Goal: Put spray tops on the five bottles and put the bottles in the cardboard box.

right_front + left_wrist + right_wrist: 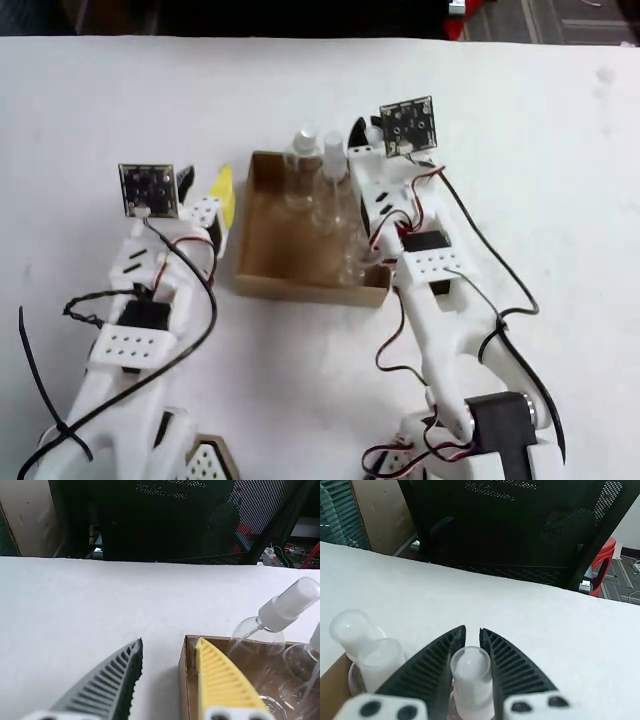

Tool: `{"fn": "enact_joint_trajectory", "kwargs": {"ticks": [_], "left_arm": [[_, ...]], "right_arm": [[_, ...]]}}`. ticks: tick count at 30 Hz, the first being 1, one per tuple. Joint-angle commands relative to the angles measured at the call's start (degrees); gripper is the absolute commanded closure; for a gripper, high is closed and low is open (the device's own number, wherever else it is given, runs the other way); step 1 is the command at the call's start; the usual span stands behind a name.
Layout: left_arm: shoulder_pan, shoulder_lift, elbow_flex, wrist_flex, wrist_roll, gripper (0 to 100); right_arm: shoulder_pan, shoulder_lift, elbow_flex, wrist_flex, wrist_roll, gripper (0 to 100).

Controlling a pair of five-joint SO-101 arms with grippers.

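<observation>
— When the high view looks down, what are the bottles [335, 205] like?
— Clear glass-like bodies with white tops [303, 135]. They stand in the box [310, 290] in the middle of the table [120, 90], along the wall nearest the right arm. Two tops stick up plainly. More clear bodies sit toward the near corner, too muddled to count.
— And the claws?
— The left gripper [208, 175] sits just beside the box's opposite wall, one yellow finger [224, 195] and one dark, apart. The right gripper [355, 135] is at the far end of the row, and from above I cannot tell how its fingers stand.
— The left wrist view?
— One grey finger [115, 680] and one yellow, spread wide with nothing between them. The yellow one hangs over the box [182, 680] corner and the grey one over bare table. Two bottles [255, 640] show inside. One carries a white top [287, 607]; the other is cut off at the edge.
— The right wrist view?
— The right gripper [472, 630] has two black fingers [427, 670] clamped on a top [470, 672], which sits snug between them, the tips nearly meeting beyond it. Two more tops [350, 627] stand just beside, over the box [332, 680] edge. That makes three tops and one box.
</observation>
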Motion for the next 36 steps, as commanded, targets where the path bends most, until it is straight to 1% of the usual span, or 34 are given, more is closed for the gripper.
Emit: {"fn": "enact_joint_trajectory", "kwargs": {"ticks": [1,12,14,17,19,25,30,36], "left_arm": [[0.66,-1.63,-0.18,-1.49,-0.70,84],[0.66,-1.63,-0.18,-1.49,-0.70,84],[0.66,-1.63,-0.18,-1.49,-0.70,84],[0.66,-1.63,-0.18,-1.49,-0.70,84],[0.66,-1.54,-0.18,-1.49,-0.70,84],[0.66,-1.45,-0.18,-1.49,-0.70,84],[0.66,-1.45,-0.18,-1.49,-0.70,84],[0.66,-1.45,-0.18,-1.49,-0.70,84]], "right_arm": [[0.48,0.13,-1.93,0.13,0.35,98.4],[1.10,0.13,-1.49,0.57,0.26,97.9],[0.75,-0.04,-1.32,1.54,0.26,94.1],[-0.04,-0.48,-1.32,3.47,0.26,84.8],[-0.31,-0.48,-1.49,3.91,0.26,81.3],[-0.40,-0.57,-2.64,4.00,0.26,83.7],[-0.04,-2.15,-4.40,4.26,0.26,83.7],[-0.40,-11.30,-5.63,12.18,0.35,83.6]]}}
